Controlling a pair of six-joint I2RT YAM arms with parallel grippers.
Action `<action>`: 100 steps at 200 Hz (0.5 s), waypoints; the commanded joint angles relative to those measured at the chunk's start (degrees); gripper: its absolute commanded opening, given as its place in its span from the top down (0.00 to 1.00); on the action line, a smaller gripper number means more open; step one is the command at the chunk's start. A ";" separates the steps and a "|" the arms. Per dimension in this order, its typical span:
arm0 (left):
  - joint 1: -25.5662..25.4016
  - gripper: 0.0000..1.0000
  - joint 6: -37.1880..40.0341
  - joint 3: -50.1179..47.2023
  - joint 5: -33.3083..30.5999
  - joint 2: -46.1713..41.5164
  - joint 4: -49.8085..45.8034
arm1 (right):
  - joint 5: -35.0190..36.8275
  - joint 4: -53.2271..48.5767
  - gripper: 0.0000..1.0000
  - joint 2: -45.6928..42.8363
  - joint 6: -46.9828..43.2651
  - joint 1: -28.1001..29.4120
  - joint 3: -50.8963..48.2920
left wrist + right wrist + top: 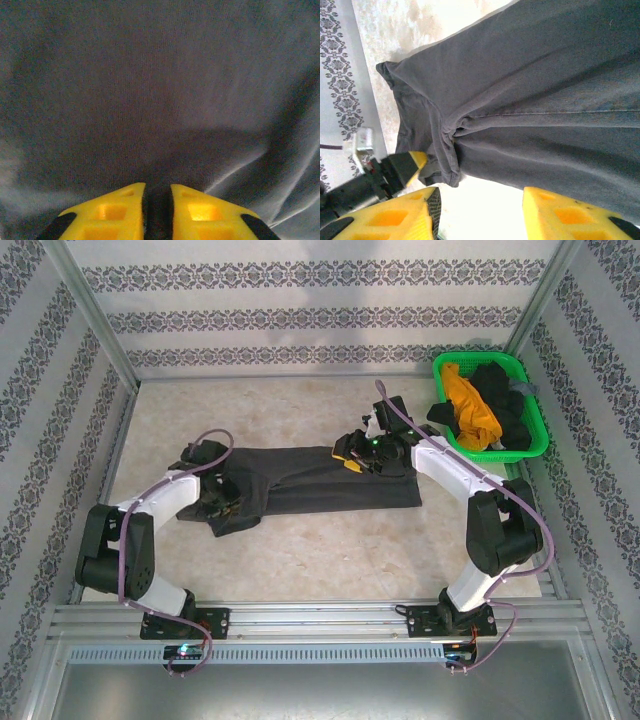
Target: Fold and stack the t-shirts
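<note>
- Matt, finely ribbed knit cloth: charcoal t-shirt [160,100].
- Smooth yellow plastic, slight sheen: my left fingers [115,212].
- Glossy green plastic mesh: basket [480,359], far right.
- Pale matt surface: table [330,550].

Top view: the left gripper [224,500] has its fingertips hidden beneath its own wrist, over the charcoal t-shirt [320,480]. Right wrist view: that shirt runs off the top and right edges. The black garments [492,380] in the green basket [515,453] are too heaped to count.
</note>
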 commanded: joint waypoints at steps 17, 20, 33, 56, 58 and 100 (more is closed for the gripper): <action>-2.94 0.87 2.40 -4.16 -1.10 -1.80 -3.45 | -0.28 1.35 0.52 0.01 1.03 0.21 0.17; -3.00 0.87 2.60 -4.18 -1.19 -1.65 -3.63 | -0.26 1.30 0.52 -0.03 1.03 0.19 0.10; -3.01 0.88 3.45 -3.89 -1.49 -0.70 -4.94 | -0.29 1.15 0.52 0.06 0.96 0.19 -0.01; -2.99 0.80 4.23 -1.56 -4.34 -3.30 -7.02 | -0.33 1.03 0.52 -0.10 0.79 0.20 -0.01; -2.92 0.77 4.23 -1.29 -4.70 -3.75 -7.12 | -0.36 1.03 0.52 -0.11 0.74 0.20 -0.01; 4.64 0.63 5.67 3.25 -5.76 -9.95 -6.71 | -5.86 9.05 0.51 -0.72 0.06 1.60 -2.25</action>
